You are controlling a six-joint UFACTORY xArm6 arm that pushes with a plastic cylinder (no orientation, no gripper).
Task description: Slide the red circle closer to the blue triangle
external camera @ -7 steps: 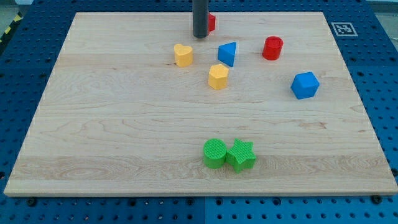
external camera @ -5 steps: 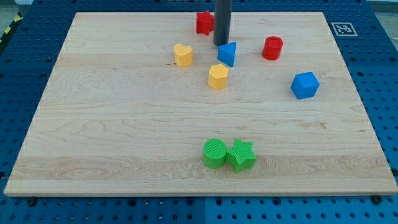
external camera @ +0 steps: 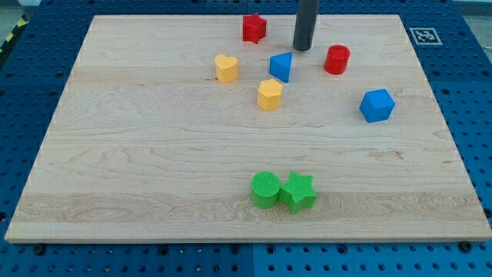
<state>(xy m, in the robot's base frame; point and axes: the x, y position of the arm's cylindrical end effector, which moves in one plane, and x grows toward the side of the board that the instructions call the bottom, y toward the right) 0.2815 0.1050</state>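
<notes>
My tip (external camera: 302, 48) between blue triangle (external camera: 281, 66) and red circle (external camera: 336, 59), touching neither; no gripper, only a rod.

Pale, streaky wood grain across the board (external camera: 154, 154), set on a deep blue pegboard base (external camera: 31, 69) dotted with dark holes, plus a black-and-white square marker (external camera: 422, 35) at the view's top right corner. Bright red on the circle (external camera: 337, 59) and the star (external camera: 254, 28), mid blue on the triangle (external camera: 281, 66) and the cube-like block (external camera: 377, 105), warm yellow on the heart (external camera: 226, 68) and the second yellow block (external camera: 270, 94). Ribbed, vivid green on the circle (external camera: 266, 189) and star (external camera: 298, 192) at the view's bottom; dark grey, nearly black, on my tip (external camera: 302, 48).
</notes>
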